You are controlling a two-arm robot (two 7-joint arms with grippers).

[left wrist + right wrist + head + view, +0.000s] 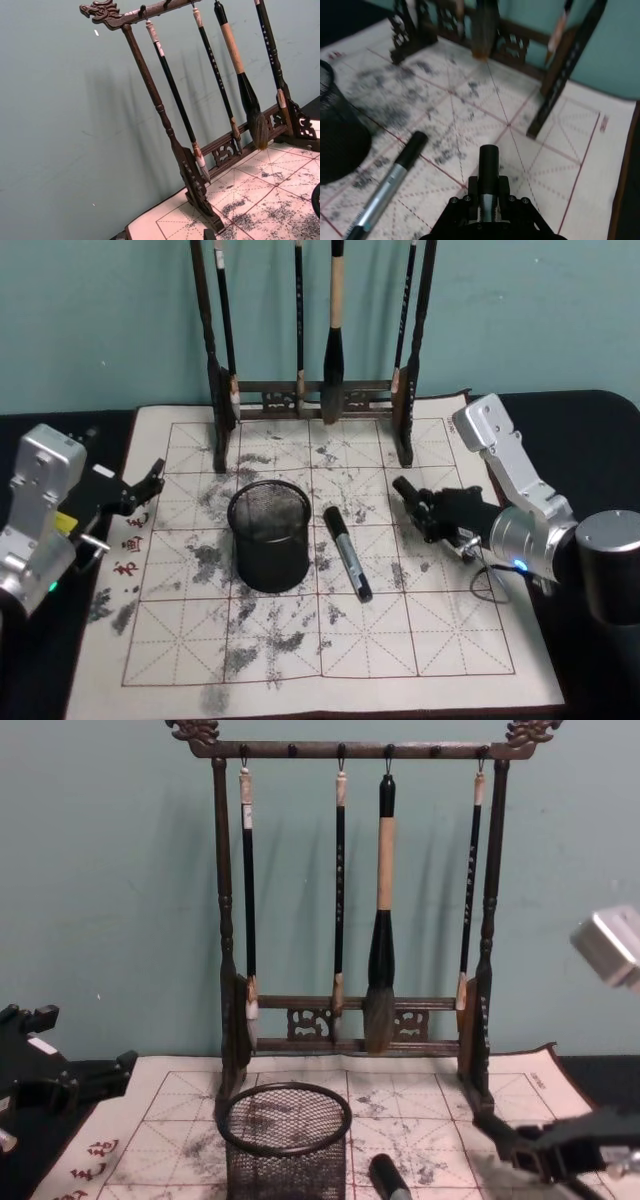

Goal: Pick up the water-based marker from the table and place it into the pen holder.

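Worktop (590,420): dark, with a gridded, ink-smudged mat (450,640) laid on it.
Pen holder (268,560): black mesh cup, upright on the mat in front of the brush rack (310,395).
Marker (347,552): flat on the mat just right of the pen holder, not touching it; one black end points toward the rack.
Right end effector (402,485): low over the mat, right of the marker and apart from it; fingers closed on a second marker, held between them.
Left end effector (153,473): at the mat's left edge, well apart from the pen holder; cannot tell open or closed.
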